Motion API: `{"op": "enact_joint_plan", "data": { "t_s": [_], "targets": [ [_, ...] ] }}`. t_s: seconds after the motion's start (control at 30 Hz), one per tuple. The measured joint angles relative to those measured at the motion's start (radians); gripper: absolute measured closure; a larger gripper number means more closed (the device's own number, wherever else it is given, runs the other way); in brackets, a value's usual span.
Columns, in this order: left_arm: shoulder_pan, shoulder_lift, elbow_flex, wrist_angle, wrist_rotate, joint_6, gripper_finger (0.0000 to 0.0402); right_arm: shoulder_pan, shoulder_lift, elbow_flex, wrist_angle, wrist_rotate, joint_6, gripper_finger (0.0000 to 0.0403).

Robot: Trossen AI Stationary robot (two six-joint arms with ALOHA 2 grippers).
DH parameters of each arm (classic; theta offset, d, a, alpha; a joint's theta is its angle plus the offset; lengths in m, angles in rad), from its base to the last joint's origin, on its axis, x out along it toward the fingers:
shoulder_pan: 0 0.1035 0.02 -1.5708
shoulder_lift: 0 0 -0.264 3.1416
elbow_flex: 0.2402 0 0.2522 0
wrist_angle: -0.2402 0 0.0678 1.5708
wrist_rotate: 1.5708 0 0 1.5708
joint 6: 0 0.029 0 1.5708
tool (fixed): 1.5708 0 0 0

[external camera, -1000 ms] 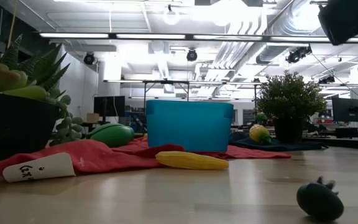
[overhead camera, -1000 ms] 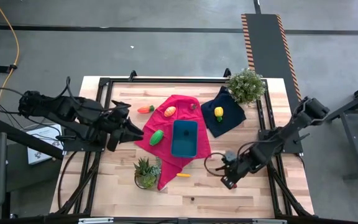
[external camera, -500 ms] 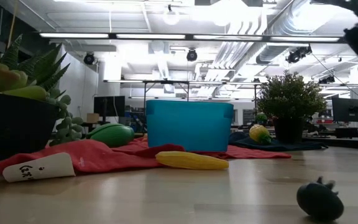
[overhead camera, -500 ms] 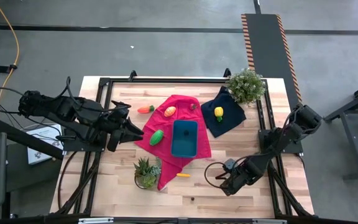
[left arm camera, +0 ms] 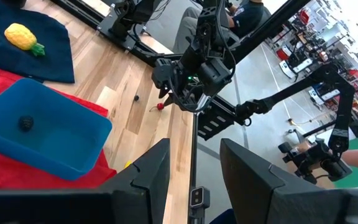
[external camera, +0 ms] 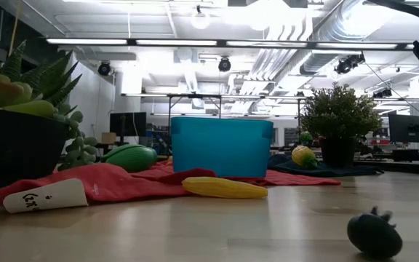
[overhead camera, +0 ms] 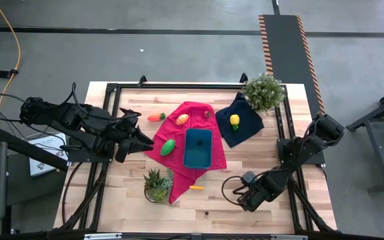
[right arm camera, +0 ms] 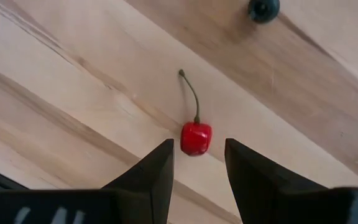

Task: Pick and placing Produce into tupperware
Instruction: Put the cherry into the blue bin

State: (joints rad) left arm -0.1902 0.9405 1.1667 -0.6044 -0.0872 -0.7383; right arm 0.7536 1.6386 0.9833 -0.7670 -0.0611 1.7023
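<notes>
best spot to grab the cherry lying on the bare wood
Take the round red body of the cherry, coming straight down. It lies flat, its thin stem trailing away along the table, and the right end effector is already open just over it.

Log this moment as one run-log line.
right gripper: open, above red cherry on bare table | left gripper: open, waiting beside red cloth | tupperware: holds one dark item

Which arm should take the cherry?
Right. The right gripper hangs over the cherry on the bare wood, fingers open either side of it. The left gripper sits at the red cloth's far edge, across the teal tub.
</notes>
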Motion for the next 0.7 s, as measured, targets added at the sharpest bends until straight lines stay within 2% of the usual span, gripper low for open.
{"op": "enact_joint_plan", "data": {
  "t_s": [0.7],
  "targets": [
    [0.000, 0.000, 0.000, -0.001, 0.000, 0.000, 0.0273, 0.009, 0.000, -0.001, 0.003, 0.013, -0.001, 0.0268]
  ]
}}
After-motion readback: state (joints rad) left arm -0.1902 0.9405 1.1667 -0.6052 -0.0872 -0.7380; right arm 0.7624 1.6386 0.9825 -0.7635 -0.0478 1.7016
